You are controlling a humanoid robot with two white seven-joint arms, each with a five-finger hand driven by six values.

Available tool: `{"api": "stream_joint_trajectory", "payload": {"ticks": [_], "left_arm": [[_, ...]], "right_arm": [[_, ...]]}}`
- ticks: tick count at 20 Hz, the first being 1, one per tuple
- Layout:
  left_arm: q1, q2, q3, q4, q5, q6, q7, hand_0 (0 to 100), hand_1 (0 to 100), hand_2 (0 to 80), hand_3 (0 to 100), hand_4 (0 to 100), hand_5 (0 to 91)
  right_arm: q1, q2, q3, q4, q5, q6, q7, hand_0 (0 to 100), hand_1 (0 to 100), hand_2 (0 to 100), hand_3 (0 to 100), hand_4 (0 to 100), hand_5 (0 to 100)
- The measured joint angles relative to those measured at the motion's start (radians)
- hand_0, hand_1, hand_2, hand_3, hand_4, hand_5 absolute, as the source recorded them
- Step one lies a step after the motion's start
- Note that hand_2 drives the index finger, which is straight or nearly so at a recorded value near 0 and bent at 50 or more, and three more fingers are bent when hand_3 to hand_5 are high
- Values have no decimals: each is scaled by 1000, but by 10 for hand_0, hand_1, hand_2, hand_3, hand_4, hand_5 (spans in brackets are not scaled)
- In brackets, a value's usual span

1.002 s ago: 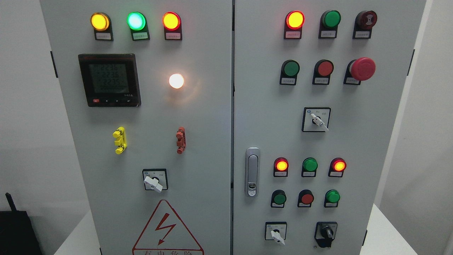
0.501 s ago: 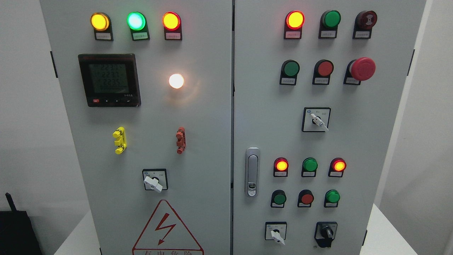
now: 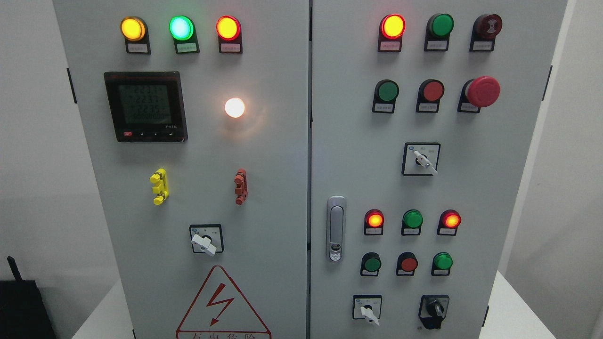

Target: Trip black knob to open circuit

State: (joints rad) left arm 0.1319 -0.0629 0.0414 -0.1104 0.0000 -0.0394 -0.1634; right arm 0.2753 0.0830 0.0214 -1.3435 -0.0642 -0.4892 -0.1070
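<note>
In the head view, a grey two-door control cabinet [image 3: 282, 155] is seen standing on a white surface [image 3: 506, 306] between pale walls; a black object [image 3: 21, 308] is seen at the lower left corner.

The black knob [image 3: 435, 309] is found at the bottom right of the right door, in a black housing. Its long axis is seen roughly upright, the grip tilted slightly, the lower end partly lost against the housing.

To its left a white-handled selector [image 3: 368, 313] is mounted, its handle pointed down and to the right. Above, lit red lamps and unlit green ones are arranged in rows, with a red mushroom button [image 3: 481, 91] near the top. A silver door latch [image 3: 336, 228] is fitted at the door's left edge.

On the left door a meter display [image 3: 145, 106] and a glowing white lamp [image 3: 234, 108] are shown.

Neither robot hand is seen, so the state of the fingers cannot be told.
</note>
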Motion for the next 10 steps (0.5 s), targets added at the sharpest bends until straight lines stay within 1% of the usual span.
{"api": "stream_joint_trajectory", "payload": {"ticks": [5,10], "left_arm": [[0,0,0,0,0,0,0,120,389,0,0,0,0],[0,0,0,0,0,-2,0,120,389,0,0,0,0]], "right_arm": [[-24,-4,-8,-58,-4,50,-16,0,0,0,1000,1000,1000],[-40,-8,-13,-130,-14,121,-22,0,0,0,1000,1000,1000]]}}
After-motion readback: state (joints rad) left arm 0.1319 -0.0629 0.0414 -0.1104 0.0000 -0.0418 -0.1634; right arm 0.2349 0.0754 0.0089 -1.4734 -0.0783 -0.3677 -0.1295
